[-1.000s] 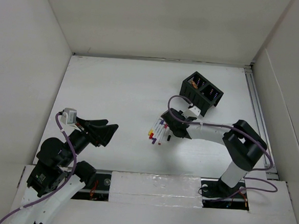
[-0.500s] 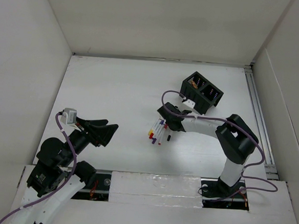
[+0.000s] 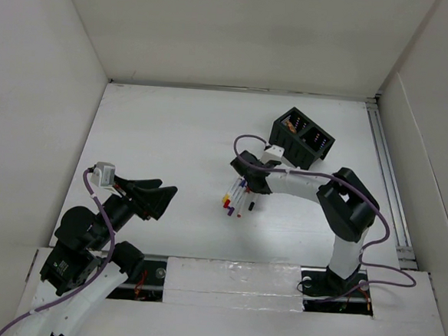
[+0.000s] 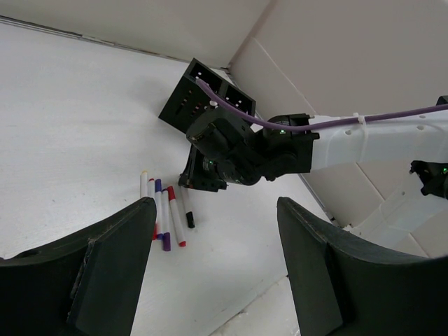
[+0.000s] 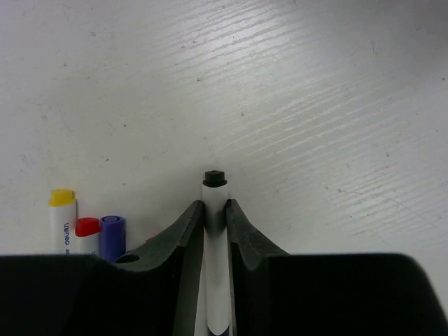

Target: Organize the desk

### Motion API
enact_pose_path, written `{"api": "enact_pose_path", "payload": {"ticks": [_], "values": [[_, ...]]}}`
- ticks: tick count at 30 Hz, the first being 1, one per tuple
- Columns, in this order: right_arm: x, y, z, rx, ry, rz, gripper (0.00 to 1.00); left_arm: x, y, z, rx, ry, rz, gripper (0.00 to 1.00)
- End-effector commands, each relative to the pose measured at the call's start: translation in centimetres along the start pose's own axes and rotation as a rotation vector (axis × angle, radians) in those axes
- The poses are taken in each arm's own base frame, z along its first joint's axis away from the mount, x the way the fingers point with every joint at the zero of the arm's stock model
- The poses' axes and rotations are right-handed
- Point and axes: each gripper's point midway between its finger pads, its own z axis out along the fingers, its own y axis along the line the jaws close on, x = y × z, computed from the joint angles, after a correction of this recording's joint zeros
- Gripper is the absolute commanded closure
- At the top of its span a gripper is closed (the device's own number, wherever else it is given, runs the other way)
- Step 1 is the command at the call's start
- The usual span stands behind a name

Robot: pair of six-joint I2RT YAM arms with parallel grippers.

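The white desk [image 3: 172, 134] holds a loose row of markers [image 3: 236, 198] near its middle. My right gripper [image 3: 246, 177] is low at the far end of that row. In the right wrist view it [image 5: 214, 206] is shut on a white marker [image 5: 214, 238] with a black end, just above the desk. Yellow-, red- and purple-capped markers [image 5: 87, 231] lie to its left. My left gripper [image 3: 160, 198] is open and empty at the near left. In the left wrist view it [image 4: 215, 206] faces the markers [image 4: 164, 213] and the right gripper [image 4: 203, 175].
A black two-compartment organizer [image 3: 301, 137] stands at the far right, just behind the right wrist; it also shows in the left wrist view [image 4: 203, 94]. White panel walls enclose the desk. A metal rail [image 3: 386, 164] runs along the right side.
The right gripper has shifted left and a little farther from the arm bases, over the far end of the markers. The left arm has not moved.
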Motion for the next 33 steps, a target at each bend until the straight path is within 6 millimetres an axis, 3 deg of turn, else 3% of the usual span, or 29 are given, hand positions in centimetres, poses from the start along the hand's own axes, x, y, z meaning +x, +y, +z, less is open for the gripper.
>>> {"api": "enact_pose_path", "payload": {"ticks": [1, 6, 8, 13, 14, 19, 23, 26, 27, 29, 33], "values": [[2.6, -1.4, 0.7, 0.030, 0.114, -0.104, 0.78, -0.6, -0.7, 0.0, 0.037, -0.027, 0.011, 0.34], [2.8, -2.0, 0.7, 0.004, 0.120, -0.089, 0.93, -0.7, -0.7, 0.0, 0.038, -0.030, 0.011, 0.34], [1.9, -2.3, 0.4, -0.004, 0.090, -0.035, 1.00, -0.6, -0.7, 0.0, 0.039, -0.026, 0.011, 0.34], [-2.5, -2.5, -2.6, -0.070, -0.074, 0.103, 1.00, -0.6, -0.7, 0.1, 0.038, -0.028, 0.011, 0.34], [-3.8, -2.3, -4.0, -0.109, -0.099, 0.141, 1.00, -0.6, -0.7, 0.0, 0.039, -0.026, 0.011, 0.34], [-6.3, -3.1, -6.7, -0.178, -0.169, 0.228, 1.00, -0.7, -0.7, 0.0, 0.036, -0.030, 0.010, 0.34], [-10.4, -4.2, -9.8, -0.225, -0.262, 0.339, 1.00, -0.5, -0.8, 0.1, 0.038, -0.019, 0.009, 0.34], [-15.6, -7.0, -11.9, -0.207, -0.362, 0.463, 1.00, -0.6, -0.7, 0.1, 0.037, -0.024, 0.011, 0.34], [-17.8, -8.8, -12.3, -0.186, -0.399, 0.519, 1.00, -0.6, -0.7, 0.2, 0.038, -0.023, 0.011, 0.34], [-20.6, -10.4, -13.5, -0.176, -0.456, 0.578, 1.00, -0.5, -0.7, 0.2, 0.036, -0.019, 0.009, 0.34], [-24.8, -14.9, -13.8, -0.050, -0.566, 0.659, 1.00, -0.6, -0.8, 0.0, 0.045, -0.031, 0.010, 0.34]]}}
